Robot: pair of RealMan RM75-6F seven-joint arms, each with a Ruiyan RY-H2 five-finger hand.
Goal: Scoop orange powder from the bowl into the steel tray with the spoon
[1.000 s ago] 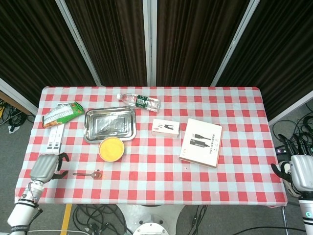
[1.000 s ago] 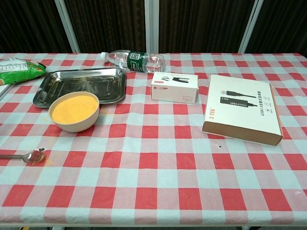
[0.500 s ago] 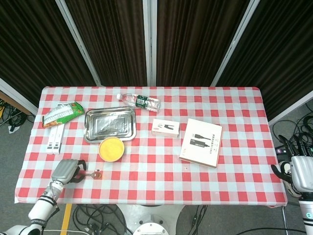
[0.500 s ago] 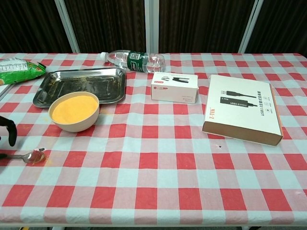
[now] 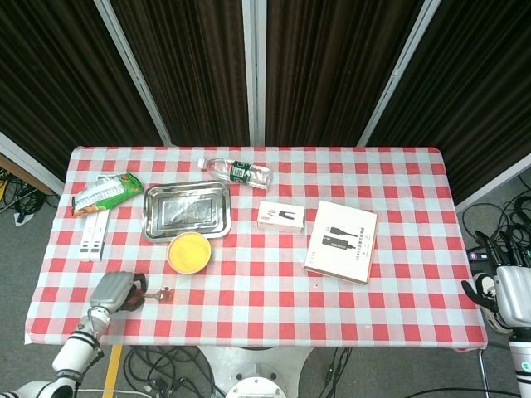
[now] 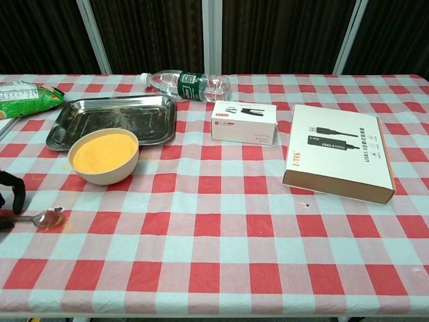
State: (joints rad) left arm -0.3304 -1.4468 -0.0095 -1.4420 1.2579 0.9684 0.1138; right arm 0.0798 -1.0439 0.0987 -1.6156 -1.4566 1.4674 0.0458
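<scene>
left hand: the left hand [image 5: 112, 291] is over the spoon's handle near the table's front left corner; in the chest view only dark fingertips [image 6: 15, 194] show above the handle. Whether it already grips the handle I cannot tell.
right hand: the right hand [image 5: 513, 292] hangs off the table's right edge, well apart from everything, holding nothing, fingers loosely apart.
spoon: the spoon [image 6: 41, 218] lies flat on the cloth, bowl end toward the centre, with an orange smear in and around it.
bowl: the bowl [image 6: 104, 156] sits near the spoon, heaped with orange powder.
tray: the tray [image 6: 112, 119] lies just behind the bowl, carrying only a faint dusting.
progress: early, in my judgement; the spoon is not lifted, and picking it up, scooping and tipping into the tray all remain.
</scene>
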